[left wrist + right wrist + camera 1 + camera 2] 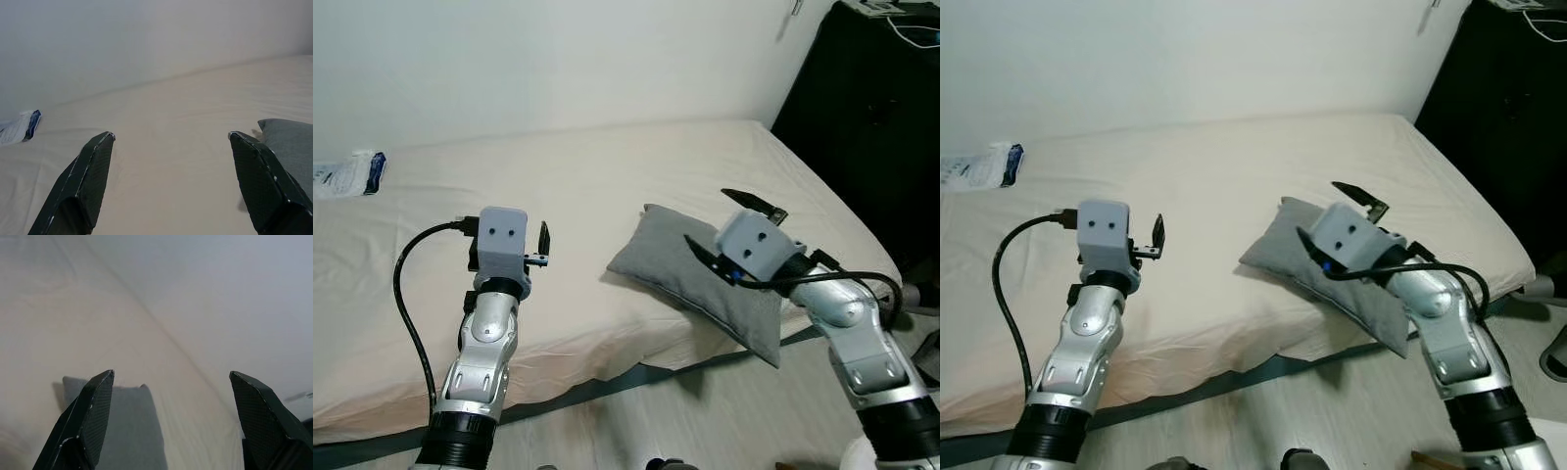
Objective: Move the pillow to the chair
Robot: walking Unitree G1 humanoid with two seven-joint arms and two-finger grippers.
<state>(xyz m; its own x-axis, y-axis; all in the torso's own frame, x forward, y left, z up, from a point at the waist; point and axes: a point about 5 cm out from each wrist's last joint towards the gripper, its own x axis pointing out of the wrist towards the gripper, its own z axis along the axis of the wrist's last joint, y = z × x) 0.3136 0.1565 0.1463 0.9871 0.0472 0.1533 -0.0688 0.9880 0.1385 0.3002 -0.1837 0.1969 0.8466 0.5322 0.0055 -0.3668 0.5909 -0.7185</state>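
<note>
Right gripper (736,233), fingers spread wide, poised over the grey pillow (690,274) with one finger above its far edge and the other high above its top face; nothing pinched yet. Wide spread judged suited to straddling the thick, soft cushion before closing. Pillow resting on the cream bed (607,186) near its front right corner, one end overhanging the mattress edge toward the floor. Right forearm angled up and inward from lower right, wrist bent toward the pillow. Left gripper (1157,241), also parted and holding nothing, raised above bare sheet well left of the pillow, forearm nearly upright, likely on standby. Small packet (350,172) lying at far left of bed.
</note>
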